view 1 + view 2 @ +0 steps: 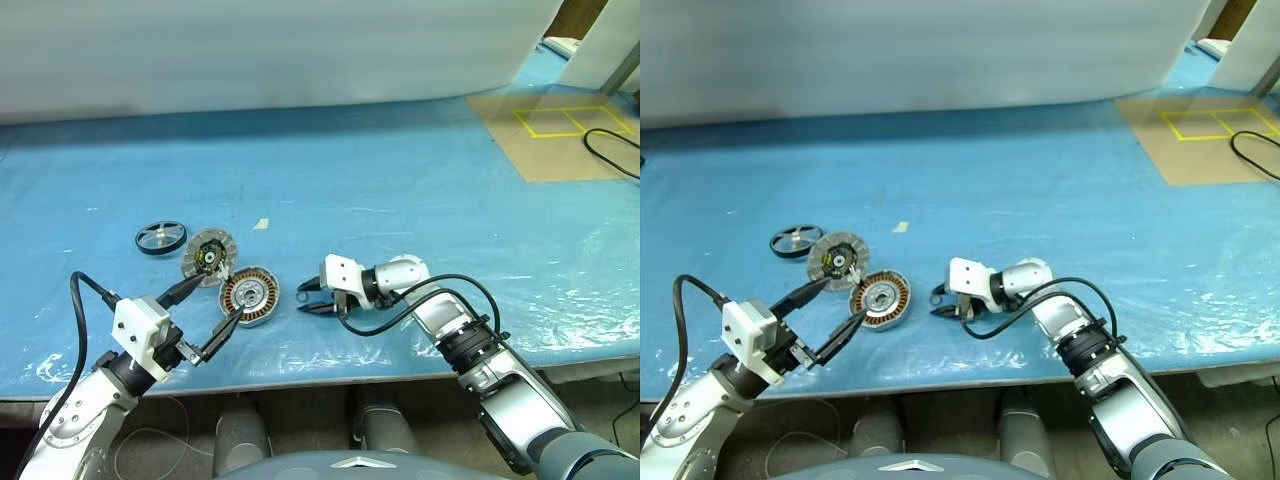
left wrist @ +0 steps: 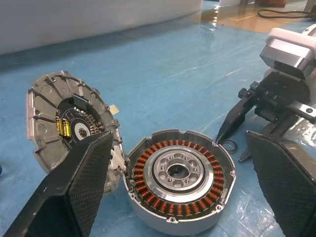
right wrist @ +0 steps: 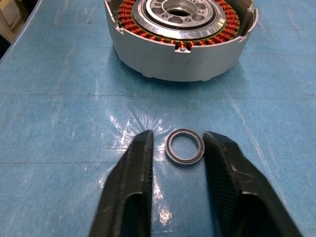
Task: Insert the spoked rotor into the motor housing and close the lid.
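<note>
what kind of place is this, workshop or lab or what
Most likely a robotics lab or test bench set up for assembly practice. The table is wrapped in a blue plastic sheet, motor parts lie loose on it, such as the motor housing with copper windings, and yellow tape squares mark a brown board.

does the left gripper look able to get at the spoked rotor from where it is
Probably yes: the spoked rotor lies flat in the open, and the left gripper stands open nearby, though the tilted lid partly lies between.
</note>
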You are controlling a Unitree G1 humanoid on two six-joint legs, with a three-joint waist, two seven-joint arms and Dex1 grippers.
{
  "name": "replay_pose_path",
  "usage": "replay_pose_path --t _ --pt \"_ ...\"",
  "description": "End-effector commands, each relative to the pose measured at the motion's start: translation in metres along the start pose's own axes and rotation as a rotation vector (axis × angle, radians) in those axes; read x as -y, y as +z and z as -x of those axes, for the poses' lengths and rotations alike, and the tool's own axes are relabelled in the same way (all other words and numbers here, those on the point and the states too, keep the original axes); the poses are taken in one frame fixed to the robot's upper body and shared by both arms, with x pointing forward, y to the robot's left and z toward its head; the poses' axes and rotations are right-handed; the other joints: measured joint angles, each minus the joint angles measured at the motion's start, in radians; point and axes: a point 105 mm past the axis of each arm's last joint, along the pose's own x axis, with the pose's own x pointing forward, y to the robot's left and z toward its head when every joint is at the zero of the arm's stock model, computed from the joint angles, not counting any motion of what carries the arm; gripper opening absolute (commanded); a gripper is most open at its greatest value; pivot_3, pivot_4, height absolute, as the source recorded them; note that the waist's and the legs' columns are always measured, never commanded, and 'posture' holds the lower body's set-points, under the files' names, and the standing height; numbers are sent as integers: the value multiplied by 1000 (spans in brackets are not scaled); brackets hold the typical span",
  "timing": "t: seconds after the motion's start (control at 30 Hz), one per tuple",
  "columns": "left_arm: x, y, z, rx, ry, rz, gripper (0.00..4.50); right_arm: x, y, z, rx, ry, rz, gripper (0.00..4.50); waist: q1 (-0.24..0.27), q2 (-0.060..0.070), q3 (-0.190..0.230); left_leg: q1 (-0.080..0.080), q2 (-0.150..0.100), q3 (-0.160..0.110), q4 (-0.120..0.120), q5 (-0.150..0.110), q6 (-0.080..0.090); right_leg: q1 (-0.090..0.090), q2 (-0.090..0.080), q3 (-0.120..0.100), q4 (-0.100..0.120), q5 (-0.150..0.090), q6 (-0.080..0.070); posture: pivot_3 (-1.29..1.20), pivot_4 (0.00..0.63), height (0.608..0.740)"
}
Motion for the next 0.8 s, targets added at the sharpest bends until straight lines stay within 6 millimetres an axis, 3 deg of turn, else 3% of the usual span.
replay_pose_path --t 0.03,0.57,0.6,0.7,0.8 --pt "-1 12 3 32 8 -41 4500 2 -8 3 -41 -7 -7 574 0 0 0 0 0 0 0 0 0 0 0 0 0 0 0 0 150 740" --pt "0 10 4 31 19 -36 4500 5 -4 2 -7 -9 -42 576 -2 0 0 0 0 0 0 0 0 0 0 0 0 0 0 0 150 740" --pt "0 10 4 32 20 -36 4500 5 -3 3 -3 -8 -44 1288 -2 0 0 0 0 0 0 0 0 0 0 0 0 0 0 0 150 740" --pt "0 9 5 31 22 -35 4500 6 -4 4 -7 -8 -44 2213 -2 0 0 0 0 0 0 0 0 0 0 0 0 0 0 0 150 740" --pt "1 8 5 29 24 -33 4500 5 -7 6 -13 -1 -47 2213 -3 0 0 0 0 0 0 0 0 0 0 0 0 0 0 0 150 740"
